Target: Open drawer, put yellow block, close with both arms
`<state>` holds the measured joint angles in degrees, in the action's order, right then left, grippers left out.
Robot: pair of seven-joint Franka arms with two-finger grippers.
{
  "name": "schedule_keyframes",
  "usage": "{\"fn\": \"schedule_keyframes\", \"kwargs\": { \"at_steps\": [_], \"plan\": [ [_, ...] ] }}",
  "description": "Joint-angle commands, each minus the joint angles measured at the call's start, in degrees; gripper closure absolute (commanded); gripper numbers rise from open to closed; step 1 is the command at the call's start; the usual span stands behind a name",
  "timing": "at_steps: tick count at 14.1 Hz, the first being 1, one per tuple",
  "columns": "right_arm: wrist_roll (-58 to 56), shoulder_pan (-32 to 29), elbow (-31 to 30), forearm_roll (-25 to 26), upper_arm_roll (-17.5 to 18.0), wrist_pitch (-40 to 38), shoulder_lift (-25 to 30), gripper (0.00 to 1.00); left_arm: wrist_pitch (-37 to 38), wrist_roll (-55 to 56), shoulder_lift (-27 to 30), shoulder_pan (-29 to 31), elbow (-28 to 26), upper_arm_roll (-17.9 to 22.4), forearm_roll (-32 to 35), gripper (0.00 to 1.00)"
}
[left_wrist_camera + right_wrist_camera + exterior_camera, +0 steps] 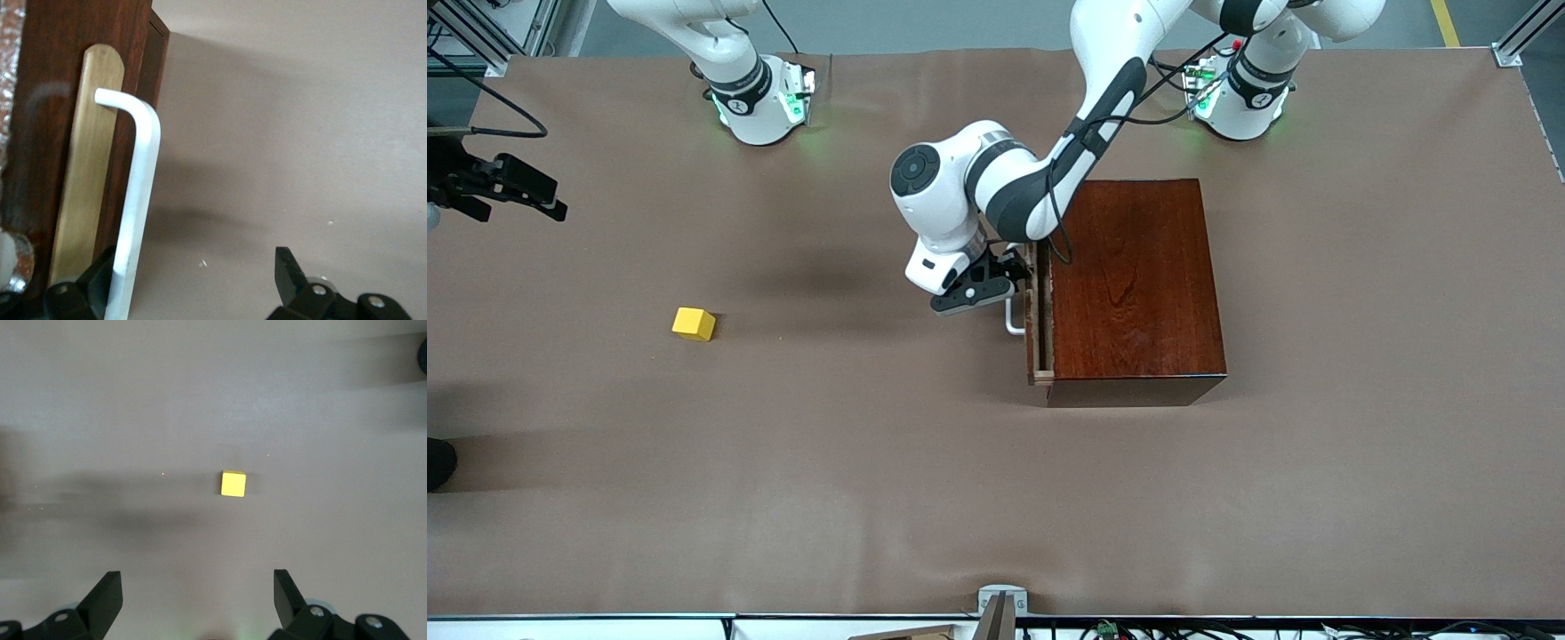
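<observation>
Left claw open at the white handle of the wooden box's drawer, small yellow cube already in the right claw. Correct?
Not quite. The small yellow cube is not in the right claw: the right wrist view shows it lying on the brown table cover, apart from the open fingers. The left claw is open at the white handle of the dark reddish-brown wooden box's drawer, as you said.

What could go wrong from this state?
1. The left gripper is open with the white handle beside one finger, not centred between them. If it closes like this, it may slip off.
2. The drawer is out only a sliver. A crooked pull might drag the wooden box along instead of opening it.
3. The yellow block is small and sits well below the open right gripper, so a slightly off descent may nudge it away.
</observation>
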<state>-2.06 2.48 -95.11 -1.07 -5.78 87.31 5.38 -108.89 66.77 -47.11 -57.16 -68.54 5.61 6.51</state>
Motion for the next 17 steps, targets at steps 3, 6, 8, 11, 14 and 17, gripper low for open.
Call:
{"fn": "schedule_keyframes", "kwargs": {
  "at_steps": [3,6,8,11,14,17],
  "plan": [
    [0.1,-0.7,0.0,0.4,0.5,0.0,0.2,0.00,-4.1,5.8,-0.8,-1.1,1.8,-1.5,-1.1,0.00],
    [0.1,-0.7,0.0,0.4,0.5,-0.1,0.2,0.00,-7.2,8.5,-0.9,-1.1,2.2,-2.6,-1.2,0.00],
    [0.1,-0.6,0.0,0.4,0.5,-0.1,0.2,0.00,-8.6,10.0,-1.0,-1.1,2.2,-3.7,-1.2,0.00],
    [0.1,-0.6,0.0,0.4,0.5,0.0,0.2,0.00,-10.4,12.2,-0.9,-1.3,2.3,-4.7,-1.2,0.00],
    [0.0,-0.7,0.0,0.5,0.5,0.0,0.1,0.00,-14.1,13.7,-1.1,-1.4,2.8,-5.0,-3.8,0.00],
    [0.0,-1.2,0.2,0.9,0.4,0.0,-0.4,0.00,-16.2,14.1,-1.4,-1.4,2.9,-5.3,-4.2,0.00]
  ]
}}
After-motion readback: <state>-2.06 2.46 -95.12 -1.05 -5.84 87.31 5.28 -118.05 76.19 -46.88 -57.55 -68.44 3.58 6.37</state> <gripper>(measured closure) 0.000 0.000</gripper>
